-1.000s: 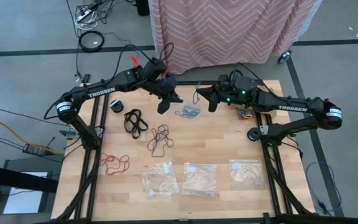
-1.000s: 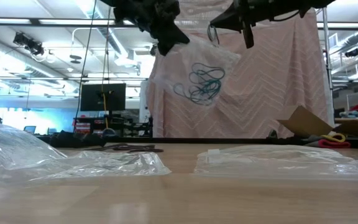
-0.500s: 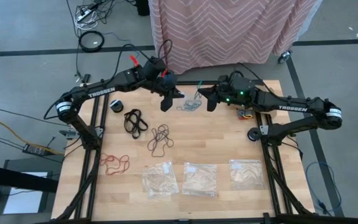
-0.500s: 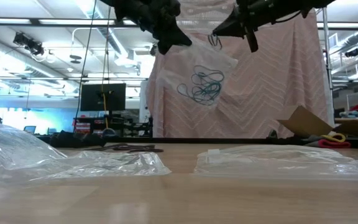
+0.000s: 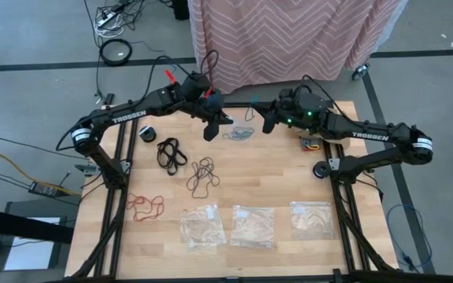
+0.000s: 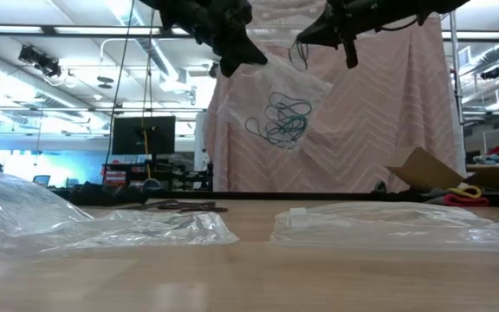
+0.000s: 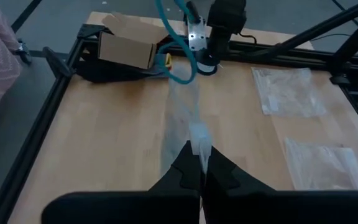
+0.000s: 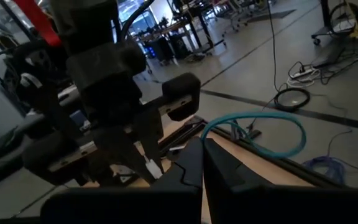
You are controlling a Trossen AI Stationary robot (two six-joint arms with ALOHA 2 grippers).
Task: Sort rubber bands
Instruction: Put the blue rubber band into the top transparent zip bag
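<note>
A clear bag (image 6: 277, 102) is held up in the air over the far middle of the table (image 5: 274, 177) by the left gripper alone. One top corner is pinched by the closed fingers of the left gripper (image 5: 211, 132), which shows in the low view at the upper left (image 6: 248, 54); in the left wrist view the plastic is seen clamped between its fingertips (image 7: 199, 163). The right gripper (image 5: 264, 124) is closed clear of the bag, and a teal band (image 8: 253, 127) is seen looped out of its shut fingers in the right wrist view. A tangle of teal bands (image 6: 277, 121) lies inside the hanging bag. On the table, a black cluster (image 5: 171, 152) is seen near the left arm, a dark brown cluster (image 5: 202, 174) just beside it toward the middle, and a red cluster (image 5: 145, 206) nearer the front left. Three flat clear bags (image 5: 251, 226) are laid in a row along the front edge.
</note>
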